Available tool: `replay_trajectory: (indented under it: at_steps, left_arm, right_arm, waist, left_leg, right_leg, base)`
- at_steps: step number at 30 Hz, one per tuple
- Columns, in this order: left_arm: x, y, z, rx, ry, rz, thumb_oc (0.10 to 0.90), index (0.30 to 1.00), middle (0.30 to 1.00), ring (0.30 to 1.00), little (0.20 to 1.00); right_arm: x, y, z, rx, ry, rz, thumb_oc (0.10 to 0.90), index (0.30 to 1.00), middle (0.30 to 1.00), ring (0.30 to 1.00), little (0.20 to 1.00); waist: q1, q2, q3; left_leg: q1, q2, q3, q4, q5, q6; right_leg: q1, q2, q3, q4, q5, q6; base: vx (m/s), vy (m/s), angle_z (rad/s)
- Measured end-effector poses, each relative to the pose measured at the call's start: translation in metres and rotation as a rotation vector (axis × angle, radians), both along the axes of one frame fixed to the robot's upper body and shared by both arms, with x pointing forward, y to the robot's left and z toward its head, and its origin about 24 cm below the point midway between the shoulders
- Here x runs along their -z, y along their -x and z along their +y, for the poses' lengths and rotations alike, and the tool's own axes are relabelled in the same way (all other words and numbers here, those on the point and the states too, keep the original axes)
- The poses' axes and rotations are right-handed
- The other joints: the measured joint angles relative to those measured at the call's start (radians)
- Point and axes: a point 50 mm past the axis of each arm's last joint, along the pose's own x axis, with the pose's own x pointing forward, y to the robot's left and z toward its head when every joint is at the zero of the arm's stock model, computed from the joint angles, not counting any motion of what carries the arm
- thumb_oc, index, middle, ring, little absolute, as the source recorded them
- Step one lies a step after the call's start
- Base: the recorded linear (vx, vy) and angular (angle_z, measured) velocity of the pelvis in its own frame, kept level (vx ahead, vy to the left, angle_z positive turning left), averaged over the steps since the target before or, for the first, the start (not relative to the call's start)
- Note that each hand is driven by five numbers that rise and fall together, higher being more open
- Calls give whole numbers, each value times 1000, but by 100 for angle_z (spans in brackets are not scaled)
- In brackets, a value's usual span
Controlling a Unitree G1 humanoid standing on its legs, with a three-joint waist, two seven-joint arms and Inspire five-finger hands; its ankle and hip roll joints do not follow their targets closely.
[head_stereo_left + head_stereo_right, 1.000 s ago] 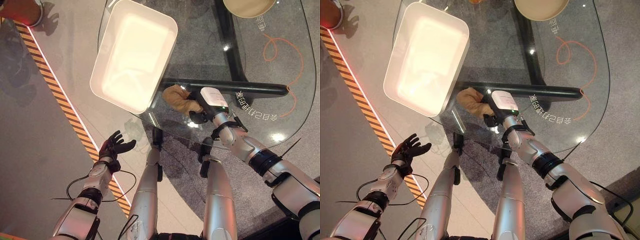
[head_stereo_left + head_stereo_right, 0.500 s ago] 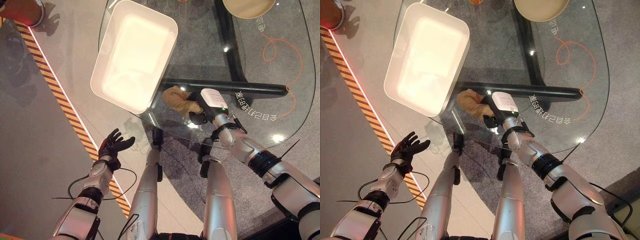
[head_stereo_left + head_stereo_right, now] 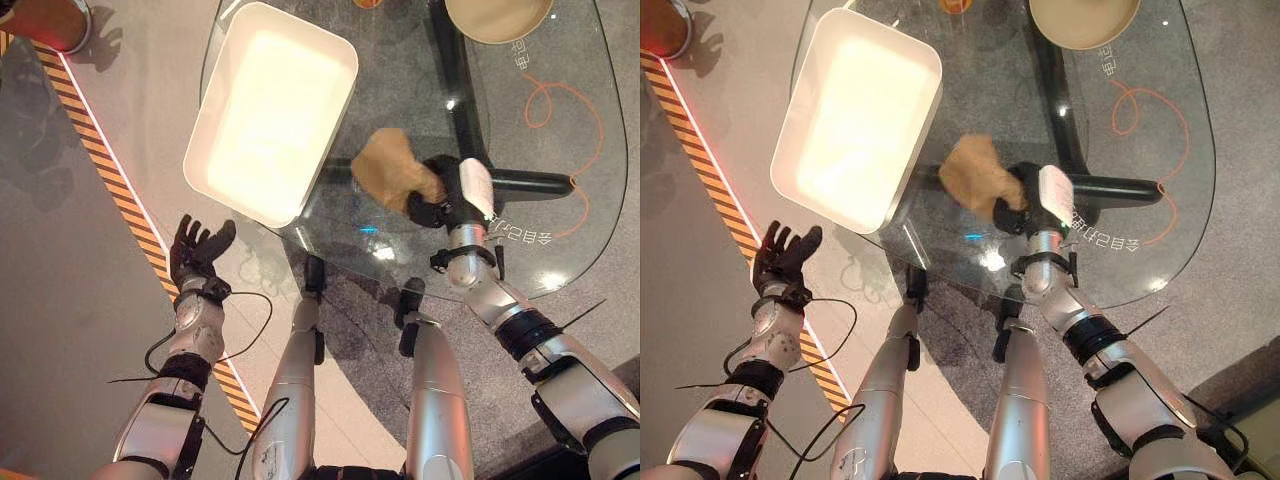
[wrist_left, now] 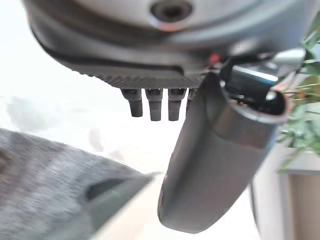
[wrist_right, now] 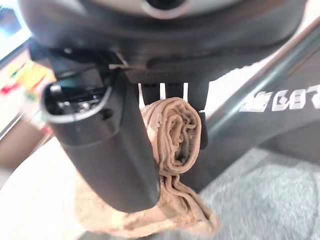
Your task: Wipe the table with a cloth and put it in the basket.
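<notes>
We see the tan cloth [image 3: 392,167] bunched in the right hand [image 3: 440,200] above the glass table [image 3: 560,230]. Its long axis runs from the hand out toward the white basket [image 3: 270,110], so the free end points at the basket's near right rim, while the gathered end sits in the grip. In the right wrist view the cloth [image 5: 175,140] shows as a rolled wad pinched between the thumb and the curled fingers [image 5: 172,92], with loose folds hanging past the thumb; the hand is clenched on it. The cloth lies on the basket side of the hand, just beside the basket's edge, and we cannot tell whether it touches the glass.

The left hand [image 3: 197,252] is held off the table's left side over the floor, by the striped floor tape [image 3: 120,200], its fingers spread and straight, holding nothing. A tan bowl [image 3: 497,15] stands at the table's far edge.
</notes>
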Motion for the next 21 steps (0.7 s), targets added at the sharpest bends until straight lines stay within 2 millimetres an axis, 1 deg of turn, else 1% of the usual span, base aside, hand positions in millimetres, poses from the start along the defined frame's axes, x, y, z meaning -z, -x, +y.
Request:
replay_trajectory:
  at_steps: [2,5,6,7,9,10,14,20,21]
  left_arm:
    - [-12,-3,0,-10,8,-51,800,900,900,900,900]
    - [-26,-5,-1,-12,16,-120,800,900,900,900,900]
    - [-34,-6,-2,-9,14,-148,800,900,900,900,900]
    - [-35,-6,-2,-15,14,-154,800,900,900,900,900]
    - [-46,-5,-2,-22,13,-206,800,900,900,900,900]
    - [-48,-5,-2,-25,13,-222,800,900,900,900,900]
    - [-59,1,1,-43,37,-295,800,900,900,900,900]
    - [-74,6,-9,37,29,-415,800,900,900,900,900]
    - [-78,7,-12,63,25,-441,800,900,900,900,900]
  right_arm:
    - [-3,1,-7,38,-28,-29,100,300,300,300,200]
    - [-3,4,-14,69,-63,-57,100,300,300,300,200]
    - [-4,5,-16,75,-80,-66,100,300,300,300,200]
    - [-4,6,-17,79,-88,-70,100,300,300,300,200]
    - [-4,9,-20,81,-113,-88,100,300,300,300,200]
    - [-4,10,-20,79,-124,-96,100,300,300,300,200]
    - [-10,18,-16,46,-166,-144,100,300,300,300,200]
    - [-19,24,-4,-14,-175,-212,100,300,300,300,200]
    - [-23,26,1,-38,-192,-234,100,300,300,300,200]
  waist:
    - [-4,-4,1]
    - [-7,-6,1]
    - [-9,-7,2]
    - [-9,-7,2]
    - [-14,-8,2]
    - [-14,-8,2]
    - [-24,-8,2]
    - [-22,-9,2]
    - [-22,-9,3]
  left_leg:
    - [0,0,0,-3,0,0]
    - [-1,0,0,-4,0,0]
    - [-1,0,0,-5,0,0]
    - [-1,0,0,-6,0,0]
    - [-1,0,0,-8,0,0]
    - [-1,0,0,-8,0,0]
    - [-1,0,1,-9,0,1]
    - [-1,2,1,-10,0,1]
    - [-2,2,2,-11,0,1]
  right_leg:
    - [0,1,-1,-6,0,1]
    - [1,1,-1,-10,1,1]
    - [1,1,-1,-10,1,1]
    - [1,1,-1,-11,1,1]
    - [1,1,-1,-12,1,1]
    - [1,1,-1,-13,1,1]
    - [1,2,-1,-15,1,1]
    - [1,4,0,-17,1,1]
    - [1,4,0,-18,1,2]
  base:
    - [0,0,0]
    - [0,0,0]
    - [0,0,0]
    - [0,0,0]
    - [0,0,0]
    - [0,0,0]
    - [0,0,0]
    - [0,0,0]
    - [0,0,0]
